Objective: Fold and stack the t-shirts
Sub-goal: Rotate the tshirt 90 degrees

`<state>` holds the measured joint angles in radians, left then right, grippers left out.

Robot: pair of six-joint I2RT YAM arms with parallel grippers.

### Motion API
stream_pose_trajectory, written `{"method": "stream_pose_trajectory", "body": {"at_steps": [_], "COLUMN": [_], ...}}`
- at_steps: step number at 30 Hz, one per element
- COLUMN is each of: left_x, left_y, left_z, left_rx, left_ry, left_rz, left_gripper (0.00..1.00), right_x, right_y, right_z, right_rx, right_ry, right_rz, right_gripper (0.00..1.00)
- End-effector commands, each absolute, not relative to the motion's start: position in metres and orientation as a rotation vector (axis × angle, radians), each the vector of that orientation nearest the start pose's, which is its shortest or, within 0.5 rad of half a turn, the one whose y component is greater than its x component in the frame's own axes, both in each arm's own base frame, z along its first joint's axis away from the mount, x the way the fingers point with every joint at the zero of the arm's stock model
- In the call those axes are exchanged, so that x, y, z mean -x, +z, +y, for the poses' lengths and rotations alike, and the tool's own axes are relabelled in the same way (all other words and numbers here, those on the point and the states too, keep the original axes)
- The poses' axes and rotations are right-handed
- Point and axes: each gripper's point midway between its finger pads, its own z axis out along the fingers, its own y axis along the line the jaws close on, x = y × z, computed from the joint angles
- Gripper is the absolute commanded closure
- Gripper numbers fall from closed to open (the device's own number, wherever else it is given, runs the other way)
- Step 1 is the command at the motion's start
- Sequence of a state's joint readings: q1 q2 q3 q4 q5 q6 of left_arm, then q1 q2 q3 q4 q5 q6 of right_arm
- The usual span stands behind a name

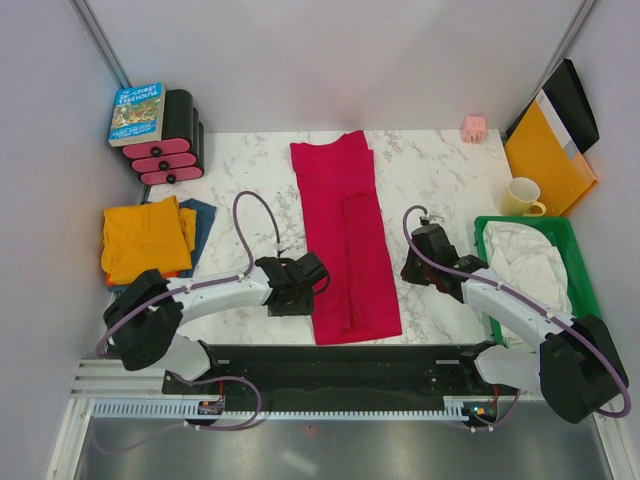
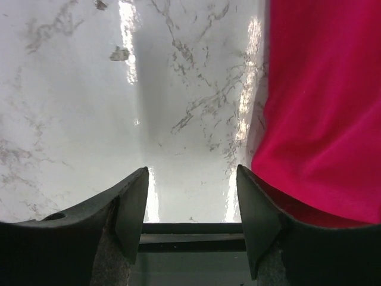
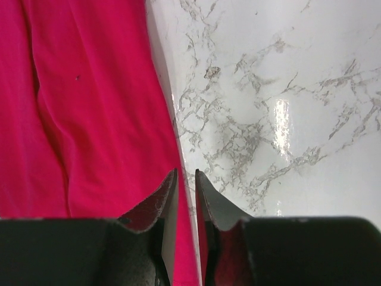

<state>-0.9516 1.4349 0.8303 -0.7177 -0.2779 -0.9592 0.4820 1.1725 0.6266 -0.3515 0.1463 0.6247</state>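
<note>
At the left edge of the marble surface the orange t-shirt lies folded on top of the dark blue t-shirt, which shows only as a strip along its right side. These two look already stacked, out of the way of the working area. The left gripper hangs low over bare marble just beside the left hem of the crimson red t-shirt, its jaws spread wide with nothing between them, probably placed to take that edge near the front. The red shirt runs down the middle of the surface from the far edge toward the near edge. It is folded lengthwise into a long narrow band, so a crosswise fold seems the step in hand. Over its right edge sits the right gripper, jaws drawn almost together with a thin slit left. The hem runs in line with that slit, and whether any fabric is pinched cannot be told. At the right edge a green bin holds a white cloth.
</note>
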Motion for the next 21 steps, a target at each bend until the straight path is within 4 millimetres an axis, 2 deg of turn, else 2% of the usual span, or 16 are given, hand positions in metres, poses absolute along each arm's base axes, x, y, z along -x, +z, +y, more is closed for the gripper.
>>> {"method": "stream_pose_trajectory", "body": {"at_steps": [1, 3, 5, 7, 10, 15, 21], "left_x": [-0.149, -0.141, -0.135, -0.13, -0.128, -0.134, -0.139], "left_y": [0.007, -0.007, -0.012, -0.016, -0.016, 0.0, 0.019], "left_z": [-0.218, -0.223, -0.23, -0.235, -0.236, -0.232, -0.204], "left_rx": [-0.05, -0.091, -0.1, -0.08, -0.041, -0.005, 0.108], "left_ry": [-0.005, 0.036, 0.036, 0.012, -0.04, -0.076, 0.013], "left_rz": [2.862, 2.897, 2.918, 2.927, 2.919, 2.857, 2.774], "left_gripper": [0.34, 0.34, 0.34, 0.34, 0.33, 0.33, 0.31], "right_x": [-0.251, -0.245, -0.238, -0.226, -0.216, -0.201, -0.177], "right_y": [0.059, 0.052, 0.043, 0.03, 0.026, 0.016, 0.005], "right_z": [0.133, 0.129, 0.125, 0.119, 0.125, 0.127, 0.157], "right_rx": [-0.246, -0.249, -0.241, -0.246, -0.273, -0.302, -0.269], "right_ry": [0.325, 0.301, 0.274, 0.242, 0.306, 0.343, 0.45], "right_rz": [2.463, 2.482, 2.519, 2.566, 2.584, 2.618, 2.668], "right_gripper": [0.76, 0.75, 0.76, 0.76, 0.76, 0.76, 0.76]}}
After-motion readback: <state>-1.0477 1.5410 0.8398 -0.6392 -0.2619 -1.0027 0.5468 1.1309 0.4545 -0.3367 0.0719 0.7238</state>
